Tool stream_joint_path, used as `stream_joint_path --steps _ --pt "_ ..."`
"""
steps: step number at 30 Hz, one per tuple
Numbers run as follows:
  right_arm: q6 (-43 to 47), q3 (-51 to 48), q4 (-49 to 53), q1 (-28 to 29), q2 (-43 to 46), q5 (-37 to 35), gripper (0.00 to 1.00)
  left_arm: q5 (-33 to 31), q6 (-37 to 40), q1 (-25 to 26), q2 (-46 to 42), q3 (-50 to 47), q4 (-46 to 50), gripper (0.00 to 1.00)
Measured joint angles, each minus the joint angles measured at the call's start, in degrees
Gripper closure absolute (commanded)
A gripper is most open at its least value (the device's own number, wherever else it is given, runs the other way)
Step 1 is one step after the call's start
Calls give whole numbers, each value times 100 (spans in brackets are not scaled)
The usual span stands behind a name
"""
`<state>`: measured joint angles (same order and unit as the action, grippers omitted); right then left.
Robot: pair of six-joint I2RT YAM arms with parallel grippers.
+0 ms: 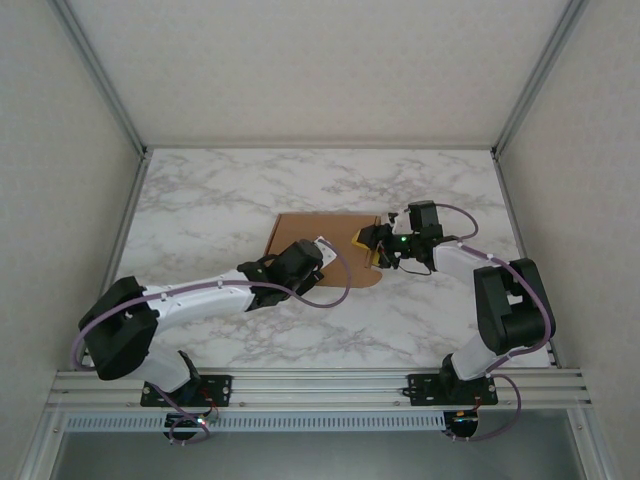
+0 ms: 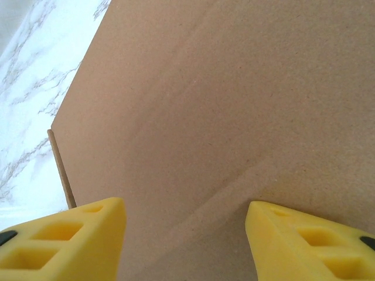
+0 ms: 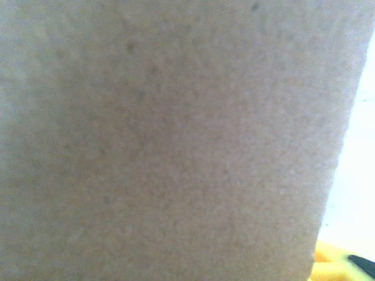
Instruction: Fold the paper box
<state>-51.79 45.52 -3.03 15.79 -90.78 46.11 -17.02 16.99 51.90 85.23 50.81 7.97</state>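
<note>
I can't read any writing, label, brand mark, number or sign from where I stand. The paper box (image 2: 234,105) shows plain brown cardboard on every face I can see.

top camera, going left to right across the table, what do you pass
left arm's big black joint → paper box → right gripper, at the box's right edge → right arm's big black joint
</note>
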Motion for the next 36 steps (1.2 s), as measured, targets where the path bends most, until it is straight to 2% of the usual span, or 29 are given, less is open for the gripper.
stream_joint_path --steps 7,21,36 --pt "-101 -46 -122 17 13 -98 57 -116 22 4 164 11 -177 41" --pt "-308 -98 -225 17 155 -448 56 -813 136 155 586 173 -520 41" --pt "-308 -173 -116 114 293 -450 57 -568 92 170 221 33 -247 41"
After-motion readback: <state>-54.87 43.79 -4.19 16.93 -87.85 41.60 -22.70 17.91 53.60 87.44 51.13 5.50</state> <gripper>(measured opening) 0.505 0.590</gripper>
